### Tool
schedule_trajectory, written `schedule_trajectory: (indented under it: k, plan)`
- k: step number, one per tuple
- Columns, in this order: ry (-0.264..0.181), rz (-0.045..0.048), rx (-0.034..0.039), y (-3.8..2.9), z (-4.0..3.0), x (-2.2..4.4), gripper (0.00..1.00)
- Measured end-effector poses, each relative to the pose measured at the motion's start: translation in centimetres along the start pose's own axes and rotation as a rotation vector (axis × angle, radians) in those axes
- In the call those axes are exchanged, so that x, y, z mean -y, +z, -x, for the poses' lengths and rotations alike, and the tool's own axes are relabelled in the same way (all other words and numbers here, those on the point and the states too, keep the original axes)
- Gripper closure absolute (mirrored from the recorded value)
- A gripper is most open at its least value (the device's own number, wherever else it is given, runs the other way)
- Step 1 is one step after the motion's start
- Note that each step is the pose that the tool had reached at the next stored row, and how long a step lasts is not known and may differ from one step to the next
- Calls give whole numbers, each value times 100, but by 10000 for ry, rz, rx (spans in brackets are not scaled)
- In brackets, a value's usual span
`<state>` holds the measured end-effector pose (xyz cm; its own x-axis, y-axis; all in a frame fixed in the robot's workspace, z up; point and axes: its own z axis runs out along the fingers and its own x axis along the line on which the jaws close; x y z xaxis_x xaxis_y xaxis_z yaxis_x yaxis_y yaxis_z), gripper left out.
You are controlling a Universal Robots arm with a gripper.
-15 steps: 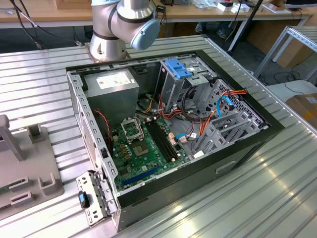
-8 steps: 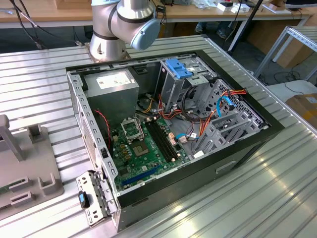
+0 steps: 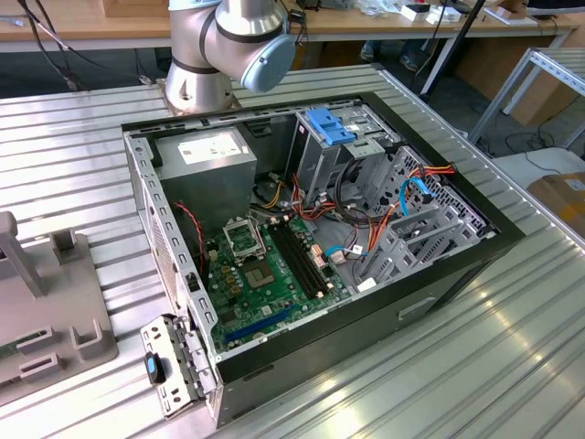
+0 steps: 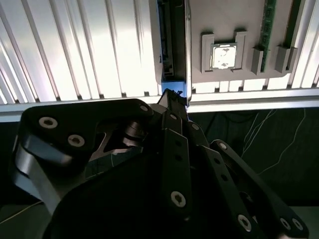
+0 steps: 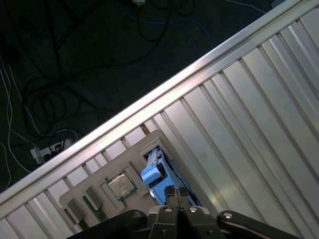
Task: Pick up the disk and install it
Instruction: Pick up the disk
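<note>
- Gripper (image 5: 175, 191) hangs at the blue end of the disk (image 5: 155, 174); you cannot tell whether it grasps.
- Disk stands on edge in the grey tray (image 4: 219, 17), with a processor chip (image 4: 223, 56) beside it.
- Exterior view: you find the tray at nine o'clock of the open computer case (image 3: 320, 238).

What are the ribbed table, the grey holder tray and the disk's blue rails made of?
Table: looks like bare aluminium; silvery ribbed slats throwing bright glare.
Holder tray: probably plastic, matte grey; dull, with moulded pockets.
Blue rails on the disk: likely plastic; even bright colour, slight sheen.
</note>
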<state>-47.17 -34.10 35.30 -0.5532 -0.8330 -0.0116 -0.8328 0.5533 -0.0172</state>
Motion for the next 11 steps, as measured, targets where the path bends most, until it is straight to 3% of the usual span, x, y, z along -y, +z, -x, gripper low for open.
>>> schedule_trajectory:
  k: [8, 11]
  plan:
    - [-107, 1, 2, 0, 0, 0, 89]
    - [-733, 8, 12, 0, 0, 0, 89]
